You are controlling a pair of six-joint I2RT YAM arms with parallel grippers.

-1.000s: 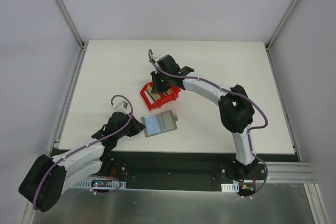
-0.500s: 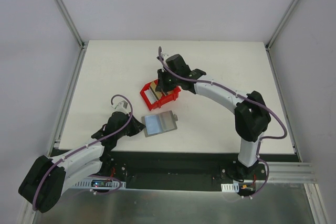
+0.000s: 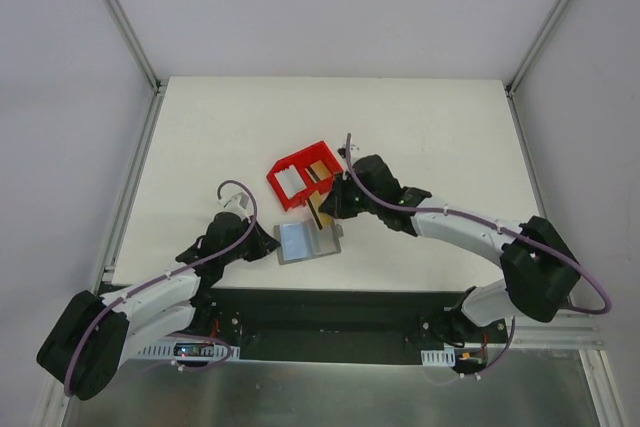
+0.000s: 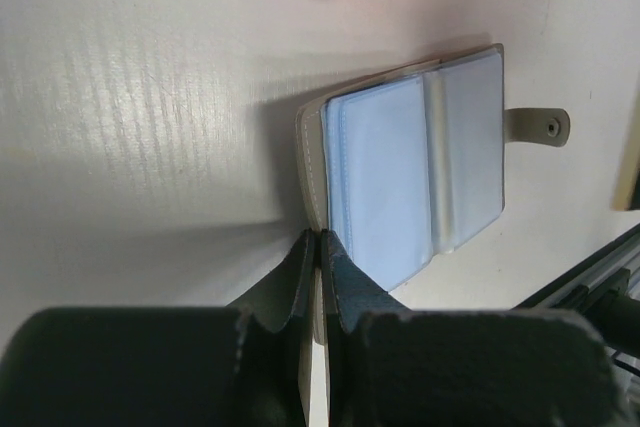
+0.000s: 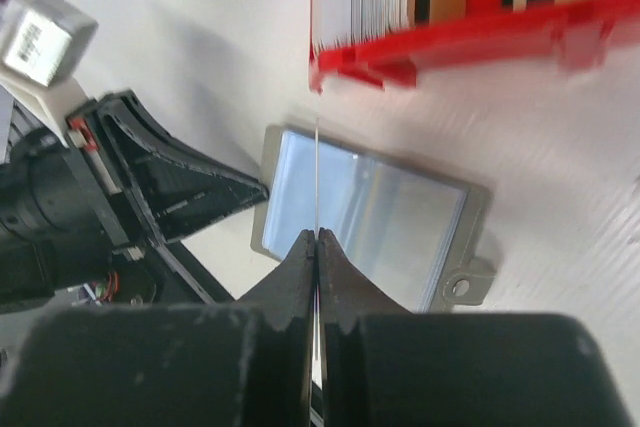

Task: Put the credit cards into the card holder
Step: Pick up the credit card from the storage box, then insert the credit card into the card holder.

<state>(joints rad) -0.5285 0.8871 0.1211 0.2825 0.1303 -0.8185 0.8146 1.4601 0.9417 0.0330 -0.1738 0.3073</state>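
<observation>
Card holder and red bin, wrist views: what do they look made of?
Flat grey rectangular card holder: cover looks like matte leather or faux leather, going by its thick soft edge and snap tab; which, I cannot tell. Its inner sleeves look like glossy clear soft plastic, catching bluish glare. Red open-topped bin: probably rigid moulded plastic, smooth, slightly shiny.

Card holder (image 4: 410,167) edge hidden in L tool (image 4: 318,243).

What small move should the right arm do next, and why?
Probably lower the card edge-first into a clear sleeve of the open card holder. The right jaws are shut on the card, edge-on over it, while the left jaws pinch the holder's cover.
</observation>
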